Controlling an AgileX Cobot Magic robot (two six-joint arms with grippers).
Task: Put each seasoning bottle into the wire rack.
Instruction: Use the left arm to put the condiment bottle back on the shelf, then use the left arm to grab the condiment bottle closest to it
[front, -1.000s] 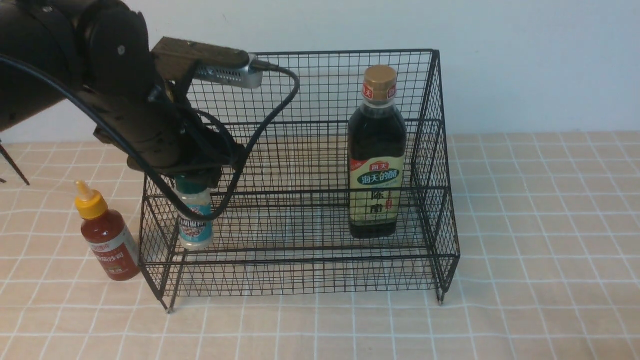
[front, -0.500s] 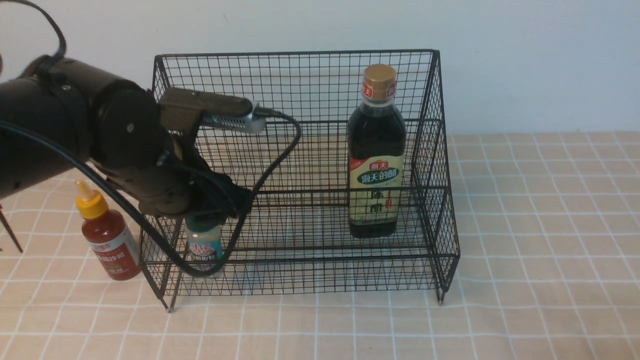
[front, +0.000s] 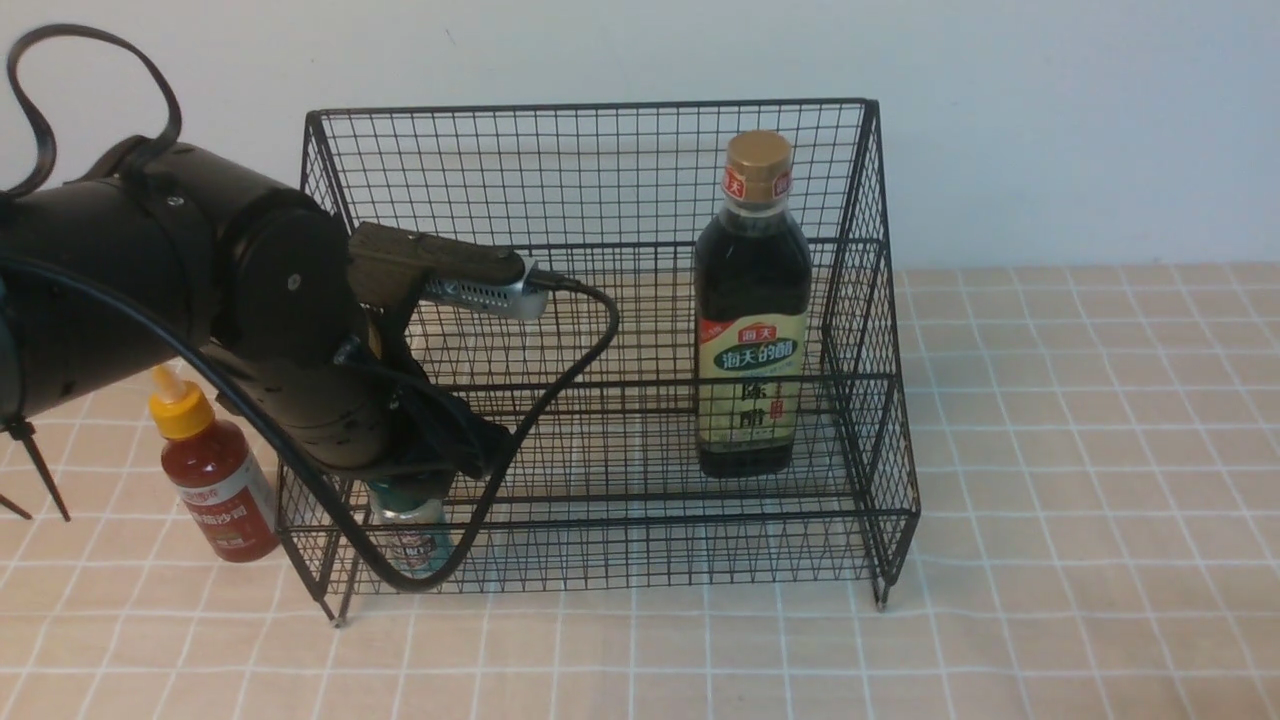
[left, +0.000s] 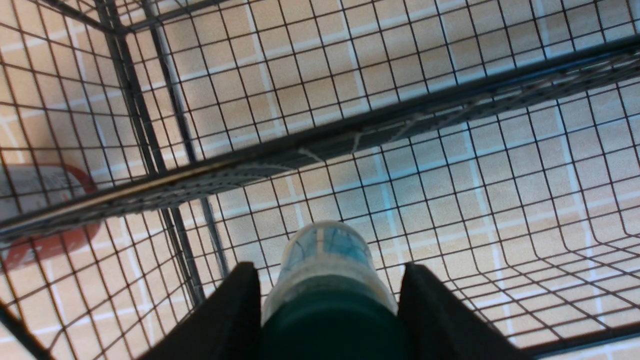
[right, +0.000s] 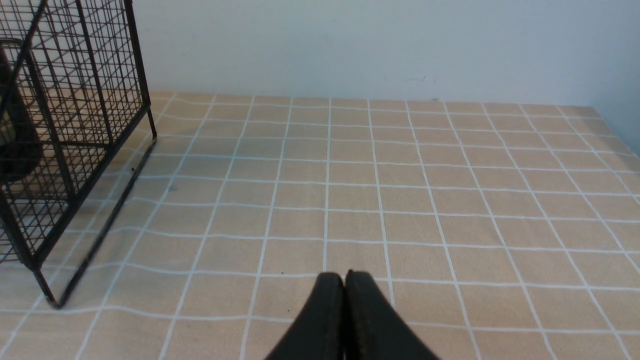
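1. The wire rack (front: 600, 105) stands on a checked beige tablecloth (front: 1050, 450), with its tall back toward the pale wall (front: 1050, 120).
2. The left arm (front: 200, 290) reaches into the rack from the left side. A black cable (front: 575, 360) hangs from it in a loop in front of the mesh.
3. In the front view the left gripper (front: 425, 478) is mostly hidden under the arm. In the left wrist view the left gripper (left: 327, 272) is clenched on the small shaker (left: 325, 250): its two black fingers (left: 235, 310) press on both sides of the green lid.
4. The small shaker (front: 410, 538) is upright inside the rack, in the near left corner, low over the lower tier. I cannot tell if its base touches the mesh floor.
5. The vinegar bottle (front: 753, 300) stands upright inside the rack near the right wall, well apart from the shaker. Its gold cap is just below the top rim.
6. The red sauce bottle (front: 215, 480) is outside the rack, on the tablecloth just beside the left wall. Through the mesh of the rack (left: 350, 140) the left wrist view shows it as a blurred red shape (left: 45, 245).
7. The right gripper (right: 345, 280) is closed and grasps nothing; its fingers (right: 325, 310) meet each other. It is over bare tablecloth to the right of the rack (right: 140, 65), well apart from it.
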